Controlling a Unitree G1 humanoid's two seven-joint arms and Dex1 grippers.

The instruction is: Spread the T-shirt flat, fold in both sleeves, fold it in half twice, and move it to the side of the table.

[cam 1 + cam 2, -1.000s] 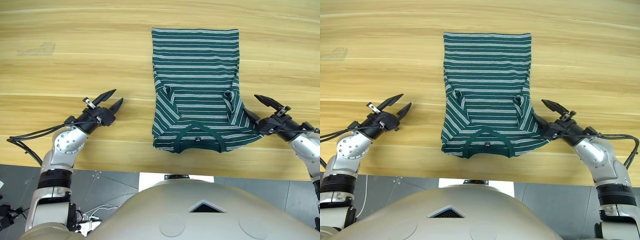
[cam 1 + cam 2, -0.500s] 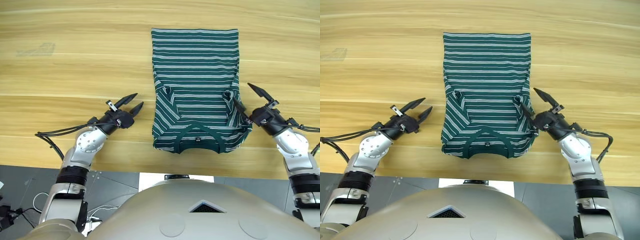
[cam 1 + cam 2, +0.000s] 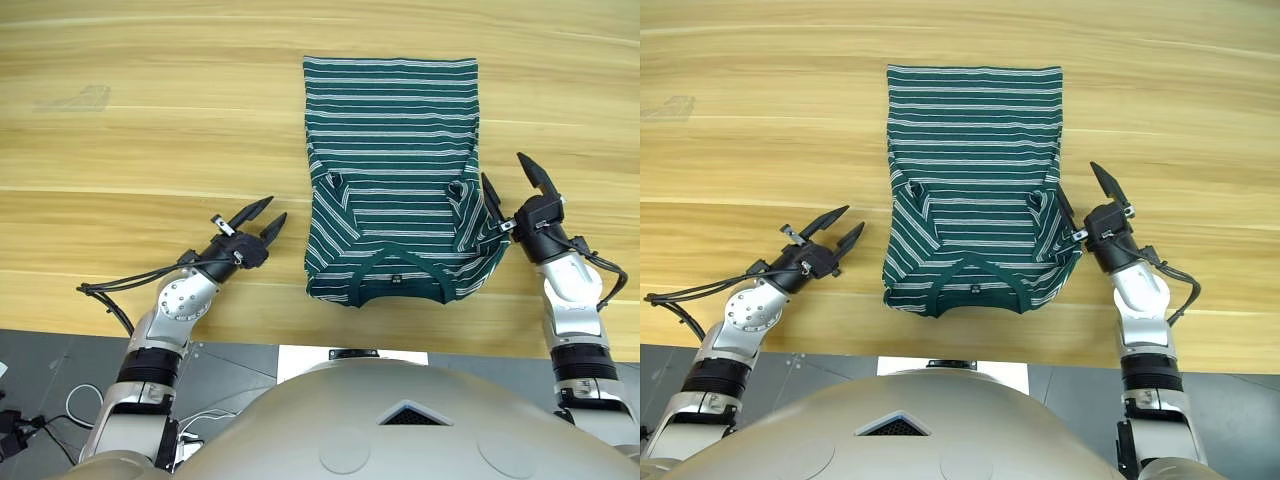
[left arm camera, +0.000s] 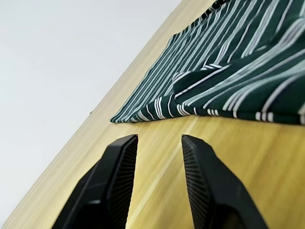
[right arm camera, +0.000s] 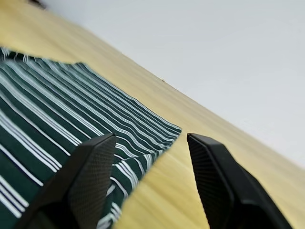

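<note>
T-shirt (image 3: 390, 150), sleeves folded in, lies flat on the surface (image 3: 150, 150); left end effector (image 3: 273, 208) part-open just off its collar-end left edge, right end effector (image 3: 505, 170) wide, straddling its right edge; risk: uneven pinches snag loose sleeve layers, skewing the half-fold.

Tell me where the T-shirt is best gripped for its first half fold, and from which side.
Probably the two collar-end corners of the T-shirt, each from its own outer side. The sleeves are already folded in, so the left edge lies fairly straight, though the right one bulges near the collar, and the open left gripper and right gripper flank them.
</note>
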